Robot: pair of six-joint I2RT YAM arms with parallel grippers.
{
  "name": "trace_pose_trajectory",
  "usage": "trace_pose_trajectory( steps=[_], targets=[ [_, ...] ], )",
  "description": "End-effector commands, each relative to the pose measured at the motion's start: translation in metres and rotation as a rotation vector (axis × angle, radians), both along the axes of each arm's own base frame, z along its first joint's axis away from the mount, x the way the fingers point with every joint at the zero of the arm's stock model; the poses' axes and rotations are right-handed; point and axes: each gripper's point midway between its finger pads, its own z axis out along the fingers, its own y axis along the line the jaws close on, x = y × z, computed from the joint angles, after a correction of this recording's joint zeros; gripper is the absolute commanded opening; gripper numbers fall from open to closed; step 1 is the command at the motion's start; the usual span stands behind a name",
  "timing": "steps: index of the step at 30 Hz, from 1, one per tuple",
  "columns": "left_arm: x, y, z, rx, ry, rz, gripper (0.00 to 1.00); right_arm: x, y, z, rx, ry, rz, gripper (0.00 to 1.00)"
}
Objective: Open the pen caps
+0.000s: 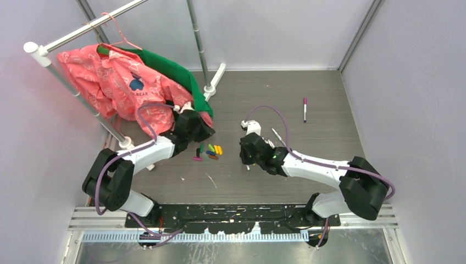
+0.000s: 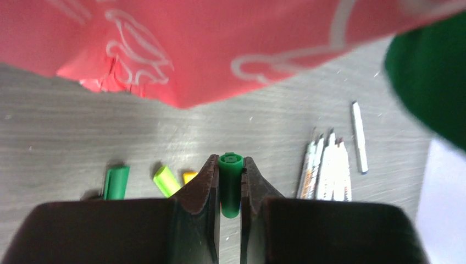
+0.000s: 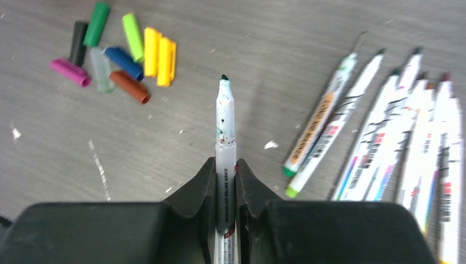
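Left gripper (image 2: 229, 165): jaws clamped on a green cap (image 2: 231, 184), which stands upright between the fingers with its open end facing away from the wrist. No barrel in it. This gripper hangs just under the hem of the pink shirt (image 1: 115, 82), above the table (image 1: 324, 143).

Right gripper (image 3: 225, 165): jaws closed on a white pen barrel (image 3: 225, 115). The barrel is uncapped and its dark green tip points forward past the fingertips. The white body near the tip is flecked with ink.

The two grippers are well apart, the cap in one and the pen in the other.

Loose caps (image 3: 123, 61): a small cluster lying flat on the table between the two arms. Colours are black, green, lime, two yellow, blue, brown, magenta and one pale clear one.

Uncapped pens (image 3: 423, 143): a row lying side by side to the right of the right gripper, tips pointing away.

Purple-capped pen (image 1: 305, 110): alone at the far right of the table, cap on.
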Motion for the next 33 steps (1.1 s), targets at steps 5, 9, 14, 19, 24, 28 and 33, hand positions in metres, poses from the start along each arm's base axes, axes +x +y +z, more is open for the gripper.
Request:
trace_pose_trajectory(
  steps=[5,9,14,19,24,28,33],
  targets=[
    [-0.034,0.010,-0.027,0.258,0.063,-0.074,0.00,0.049,-0.041,0.019,-0.144,-0.095,-0.219,0.03],
    [-0.039,0.011,-0.034,0.277,0.077,-0.072,0.05,0.058,-0.052,0.003,-0.168,-0.060,-0.261,0.03],
    [-0.042,0.014,-0.044,0.284,0.094,-0.064,0.14,0.064,-0.062,-0.009,-0.212,-0.039,-0.296,0.04],
    [-0.043,0.014,-0.052,0.289,0.110,-0.066,0.22,0.068,-0.069,-0.018,-0.237,-0.026,-0.315,0.05],
    [-0.044,0.012,-0.058,0.286,0.125,-0.072,0.26,0.071,-0.070,-0.023,-0.242,-0.013,-0.324,0.06],
    [-0.045,0.012,-0.060,0.283,0.131,-0.072,0.29,0.073,-0.071,-0.026,-0.244,-0.009,-0.328,0.07],
    [-0.045,0.014,-0.057,0.284,0.124,-0.063,0.32,0.075,-0.069,-0.029,-0.244,0.001,-0.327,0.09]
  ],
)
